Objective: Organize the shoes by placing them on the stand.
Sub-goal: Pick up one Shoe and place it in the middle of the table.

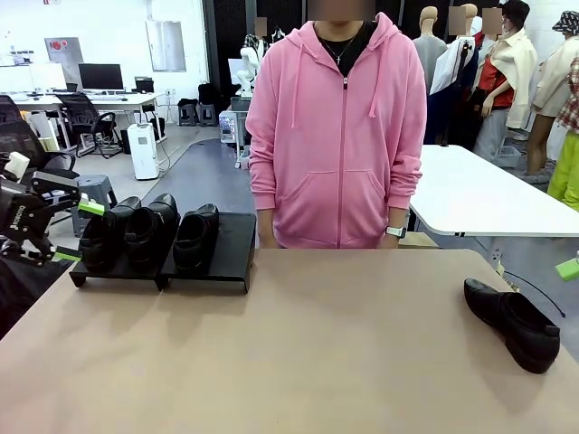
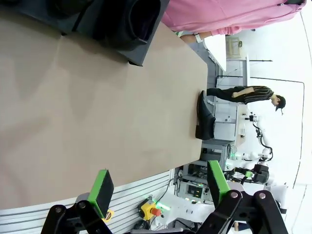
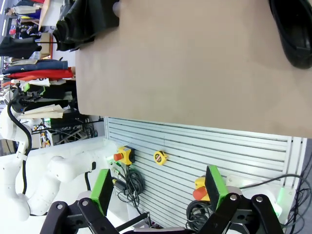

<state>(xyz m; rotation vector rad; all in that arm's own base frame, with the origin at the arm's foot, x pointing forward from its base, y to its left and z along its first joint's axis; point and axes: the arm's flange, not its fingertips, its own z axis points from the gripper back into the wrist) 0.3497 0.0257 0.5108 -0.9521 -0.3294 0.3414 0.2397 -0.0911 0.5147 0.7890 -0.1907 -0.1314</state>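
Observation:
Three glossy black shoes stand on the stand at the table's far left: two shoes (image 1: 127,231) on the left platform (image 1: 113,273) and one shoe (image 1: 195,237) on the right platform (image 1: 233,240). A fourth shoe (image 1: 513,323) lies on the bare tabletop at the right, heel toward me. My left gripper (image 1: 78,231) hovers open just left of the stand, holding nothing. In the left wrist view its fingers (image 2: 102,187) are spread apart, with the lone shoe (image 2: 204,117) far off. My right gripper (image 3: 158,190) is open off the table's side, with that shoe (image 3: 292,34) ahead.
A person in a pink hoodie (image 1: 339,136) stands at the far edge, arms down. The tan tabletop (image 1: 298,353) is broad between the stand and the lone shoe. A white table (image 1: 488,194) stands behind at the right.

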